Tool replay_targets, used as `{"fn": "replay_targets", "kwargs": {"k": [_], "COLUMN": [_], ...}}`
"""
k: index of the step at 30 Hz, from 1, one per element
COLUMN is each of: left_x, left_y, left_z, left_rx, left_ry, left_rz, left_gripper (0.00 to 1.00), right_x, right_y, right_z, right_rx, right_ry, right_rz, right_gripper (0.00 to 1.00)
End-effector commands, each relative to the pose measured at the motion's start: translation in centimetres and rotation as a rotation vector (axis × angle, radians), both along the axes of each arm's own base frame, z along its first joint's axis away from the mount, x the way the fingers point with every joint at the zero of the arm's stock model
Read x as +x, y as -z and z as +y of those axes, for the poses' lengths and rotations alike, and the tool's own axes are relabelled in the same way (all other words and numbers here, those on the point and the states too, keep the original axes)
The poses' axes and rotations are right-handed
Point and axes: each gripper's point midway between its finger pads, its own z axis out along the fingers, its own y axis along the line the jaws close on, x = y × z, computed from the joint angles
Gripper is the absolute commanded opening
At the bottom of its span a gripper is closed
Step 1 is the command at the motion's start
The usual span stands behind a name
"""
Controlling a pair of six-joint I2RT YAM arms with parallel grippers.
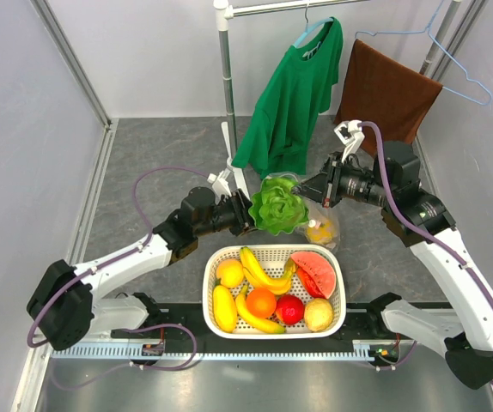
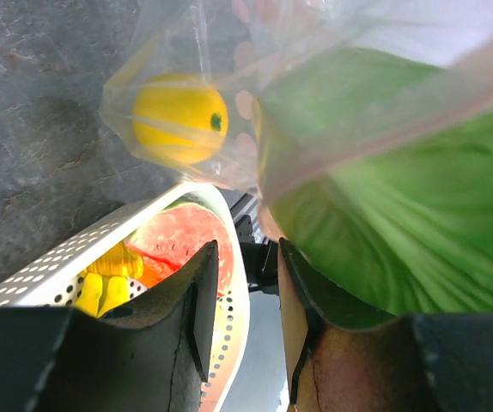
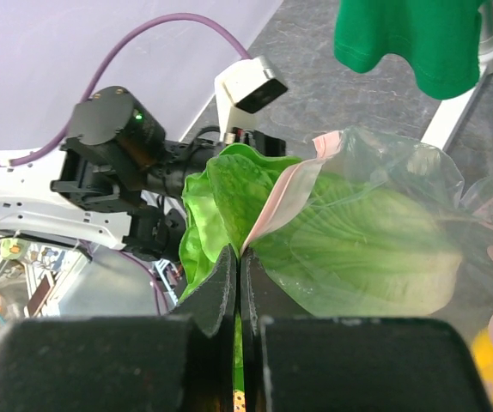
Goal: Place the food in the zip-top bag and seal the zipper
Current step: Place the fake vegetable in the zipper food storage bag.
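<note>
Midair, the right claw pinches the zipper edge against the cabbage, the left claw half-spread beside it.

one cabbage, one bag, one basket

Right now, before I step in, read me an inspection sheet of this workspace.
Surface: dark grey table, no damage seen.
Job's things: cabbage partway into the mouth of the zip-top bag; yellow fruit inside the bag; orange in the white basket; zipper unsealed.
Clutter: bananas, watermelon slice and red fruit in the basket.
Tools: right tool shut on the bag's zipper edge; left tool part open against the cabbage, grip unclear.
Cables: purple left-arm cable and right-arm cable, both clear of the bag.
Surroundings: green T-shirt and brown towel hang on a rack behind.
</note>
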Motion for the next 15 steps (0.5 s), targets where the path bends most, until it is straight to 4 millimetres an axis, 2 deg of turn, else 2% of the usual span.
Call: {"fn": "replay_targets", "kwargs": {"k": [1,6,12,15], "left_x": [1.2,1.4,1.6,1.6], "left_y": [-1.4,-0.7,-2.3,-3.1], "left_z": [-0.6,-0.5,-0.8,-1.1], "left_rx": [-0.022,-0.008,-0.061,-0.078], "left_ry": [-0.016,-0.033,-0.033,-0.023], "left_rz": [-0.083,-0.074,-0.102,-0.105], "left_gripper": [0.4,0.37,0.37,0.38], "right_x": [-0.4,-0.4,-0.7,-0.5], "right_y": [-3.9,-4.4,-4.3,-3.6], "right_z": [0.4,0.4,0.5,0.5], "right_rx": [0.093,0.11,0.117,0.113], "right_ry": [-0.032,-0.033,-0.046,-0.043], "right_rz": [-0.079,-0.079,-0.064,-0.046], "right_gripper": [0.0,0.0,0.0,0.0]}}
